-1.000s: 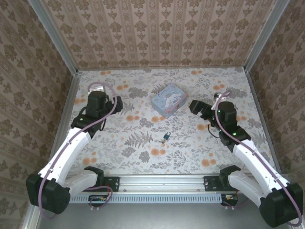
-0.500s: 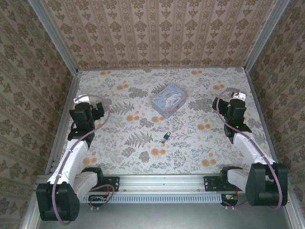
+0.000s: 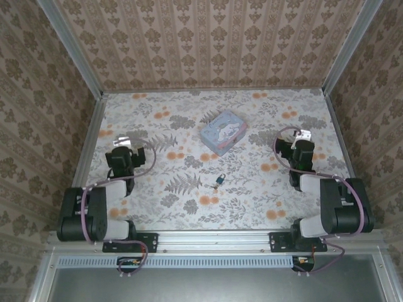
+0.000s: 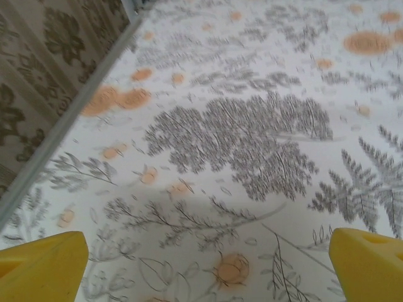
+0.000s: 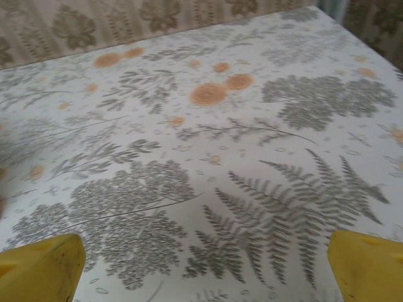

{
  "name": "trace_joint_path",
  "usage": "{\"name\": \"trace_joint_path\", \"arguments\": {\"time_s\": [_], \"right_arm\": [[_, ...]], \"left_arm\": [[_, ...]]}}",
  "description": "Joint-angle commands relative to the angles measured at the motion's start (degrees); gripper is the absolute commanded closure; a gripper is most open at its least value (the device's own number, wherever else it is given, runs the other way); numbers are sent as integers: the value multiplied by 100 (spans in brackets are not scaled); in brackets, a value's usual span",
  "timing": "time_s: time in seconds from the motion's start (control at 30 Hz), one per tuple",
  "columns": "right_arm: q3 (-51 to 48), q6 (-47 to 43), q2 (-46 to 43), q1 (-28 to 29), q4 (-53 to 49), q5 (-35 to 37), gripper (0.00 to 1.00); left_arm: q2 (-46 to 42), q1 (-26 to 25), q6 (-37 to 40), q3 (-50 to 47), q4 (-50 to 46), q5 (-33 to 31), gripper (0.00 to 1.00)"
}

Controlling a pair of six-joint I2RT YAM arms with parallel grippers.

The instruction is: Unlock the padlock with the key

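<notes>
Flowery paper covers the surface (image 3: 189,201). The padlock (image 3: 220,180) lies near its middle, on the near side of the blue tin (image 3: 222,132) and well apart from it. The left pincer (image 4: 204,270) and the right pincer (image 5: 204,267) are both wide open with nothing in them. Each arm is tucked up at its own side. The padlock lies between them, a bit closer to the bases. I think the right pincer is a little nearer. The lock is too small to tell which way it points.

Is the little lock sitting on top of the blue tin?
No, the padlock lies on the flowery table, well apart from the tin.
</notes>
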Motion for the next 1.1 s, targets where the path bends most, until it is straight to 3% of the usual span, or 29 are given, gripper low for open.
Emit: {"name": "trace_joint_path", "arguments": {"time_s": [0.0,0.07,0.13,0.27,0.37,0.57,1.07], "right_arm": [[-284,-420,425,89,1297,-686,0],[-510,-435,659,94,2055,-767,1],[-381,-472,544,85,1610,-852,0],[96,-585,603,94,814,-1135,0],[111,-590,605,116,783,-1069,0],[18,-529,557,301,901,-266,0],[132,-658,588,340,705,-446,0]], "left_arm": [[472,-69,329,-11,1567,124,0],[763,-82,365,-11,1827,215,0],[864,-73,461,65,1876,301,0],[811,79,386,393,1109,755,0],[817,212,327,460,965,1045,0],[830,219,319,464,982,1057,0],[797,215,327,419,1026,1057,0]]}}
